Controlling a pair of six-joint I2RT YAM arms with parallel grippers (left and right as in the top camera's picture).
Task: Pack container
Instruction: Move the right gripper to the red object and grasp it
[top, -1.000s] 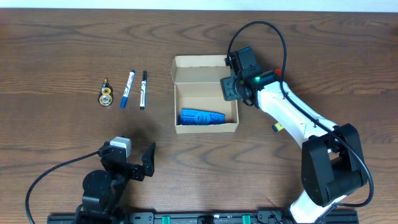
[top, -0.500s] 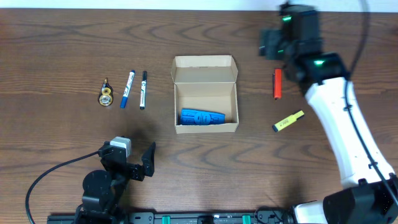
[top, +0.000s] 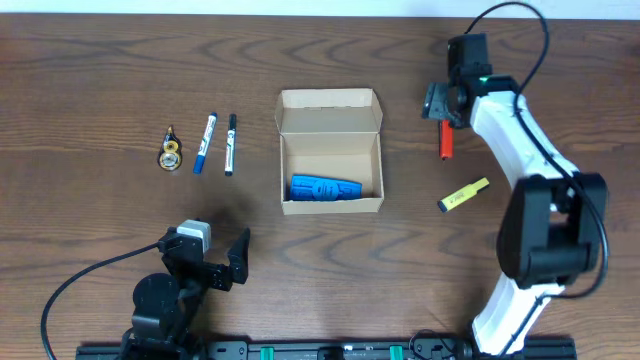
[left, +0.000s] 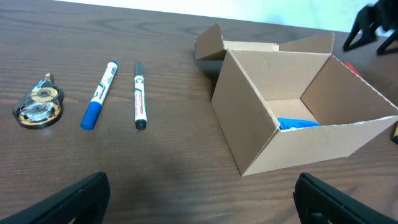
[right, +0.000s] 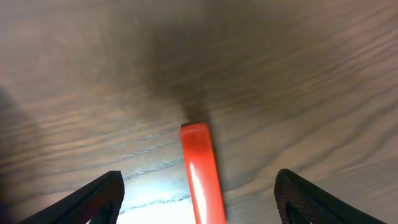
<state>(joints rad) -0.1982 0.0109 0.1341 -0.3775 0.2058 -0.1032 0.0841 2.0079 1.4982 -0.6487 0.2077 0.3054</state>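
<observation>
1. The box (top: 330, 150) sits open mid-table, nearer the far edge, with its flap on the far side. A blue item (top: 325, 188) lies inside along the near wall.
2. My right gripper (top: 443, 106) hangs toward the far right corner, over the far end of a red marker (top: 445, 140). Its fingers (right: 93, 200) are spread wide on either side of the marker, clear of it.
3. A yellow highlighter (top: 464, 194) lies nearer me, apart from the red marker.
4. My left gripper (top: 215, 264) is by the near edge, left of centre, fingers (left: 74, 200) wide and holding nothing.
5. Toward the left edge lie a tape dispenser (top: 171, 152), a blue marker (top: 205, 143) and a black marker (top: 231, 144), side by side.
</observation>
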